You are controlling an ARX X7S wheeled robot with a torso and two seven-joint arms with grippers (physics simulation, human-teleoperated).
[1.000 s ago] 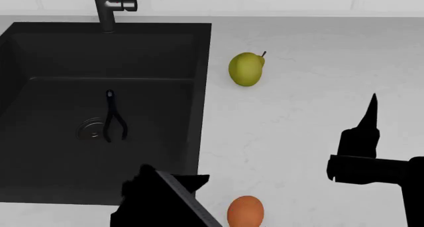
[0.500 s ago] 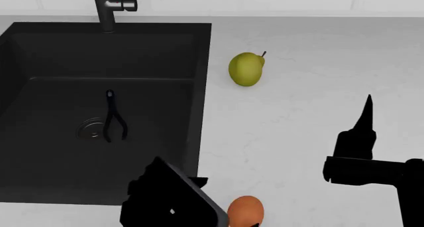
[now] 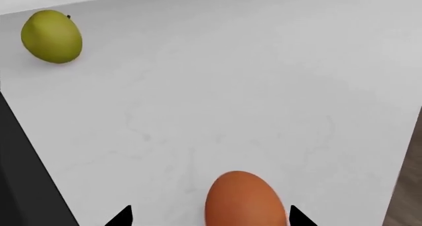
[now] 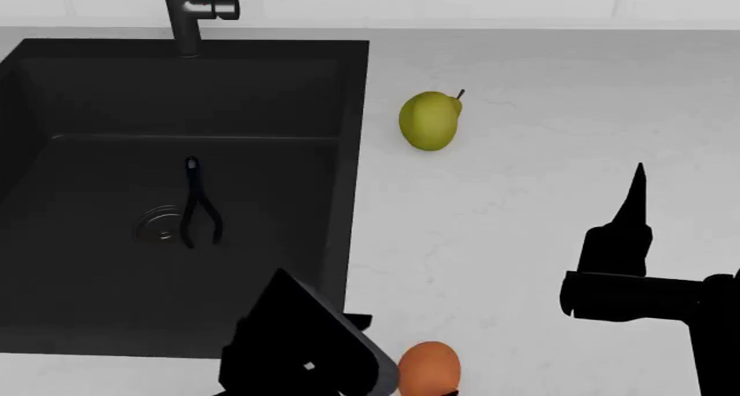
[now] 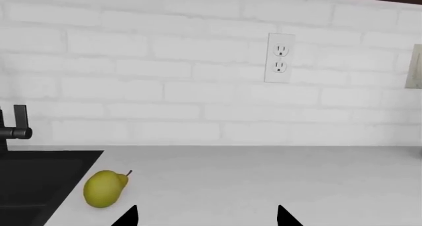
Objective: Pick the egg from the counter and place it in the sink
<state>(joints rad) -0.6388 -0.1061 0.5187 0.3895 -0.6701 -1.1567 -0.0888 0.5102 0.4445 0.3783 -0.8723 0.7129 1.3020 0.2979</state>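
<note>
So we're at the approach-to-grasp stage. The egg (image 3: 245,199) sits on the counter (image 3: 264,87) right at the near edge, and the left gripper (image 3: 209,217) has it lined up between its two fingertips, jaws spread wide with a clear gap on only one side of the egg. Nothing's touching it as far as I can tell. In the head view the left gripper (image 4: 310,354) is just beside the egg (image 4: 429,366), on the sink side.

Next move, I'd guess: ease forward a bit more so the fingers bracket the egg's widest part, then close gently. It's smooth and round, so it'll probably squirt out if pinched off-centre.

Right gripper (image 4: 632,240) hovers over bare counter well off to the side, holding nothing; from its wrist view the tips look spread apart.

Further back is the pear (image 4: 431,120), not our target, near the sink (image 4: 347,84) rim. The sink has a small black tool (image 4: 199,205) lying by the drain (image 4: 159,225), faucet (image 4: 191,10) at the back.
</note>
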